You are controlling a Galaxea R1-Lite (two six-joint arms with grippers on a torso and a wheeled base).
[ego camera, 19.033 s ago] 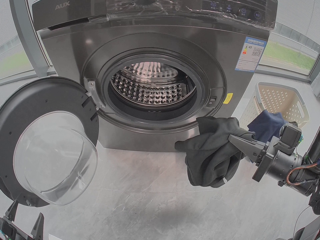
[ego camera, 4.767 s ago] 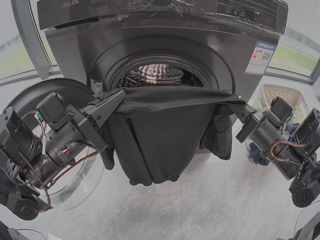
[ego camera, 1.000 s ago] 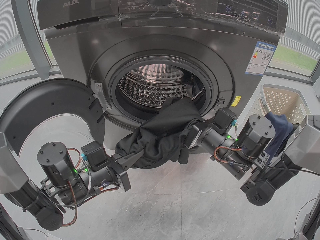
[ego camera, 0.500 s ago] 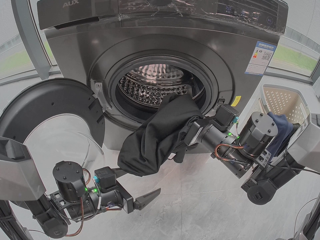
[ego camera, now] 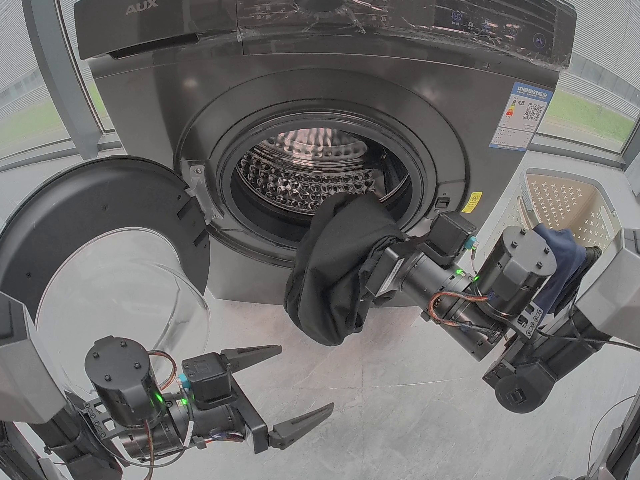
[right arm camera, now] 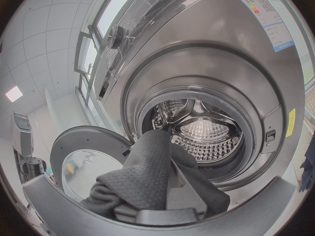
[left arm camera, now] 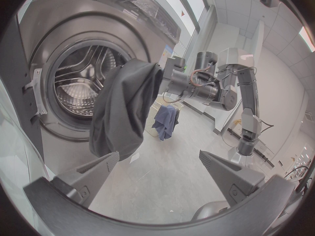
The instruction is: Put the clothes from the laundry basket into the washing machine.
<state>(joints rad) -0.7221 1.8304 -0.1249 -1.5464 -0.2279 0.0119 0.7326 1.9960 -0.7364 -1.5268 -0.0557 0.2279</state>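
Left gripper (ego camera: 306, 377) has dropped away, spread wide; right gripper (ego camera: 380, 268) clamps the black garment (ego camera: 330, 268).

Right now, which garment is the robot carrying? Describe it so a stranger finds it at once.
Find the grey washing machine with its round door open. In front of the lower right of its opening, a bundled garment hangs from the right gripper. It is black, while the other garment, over the laundry basket, is blue.
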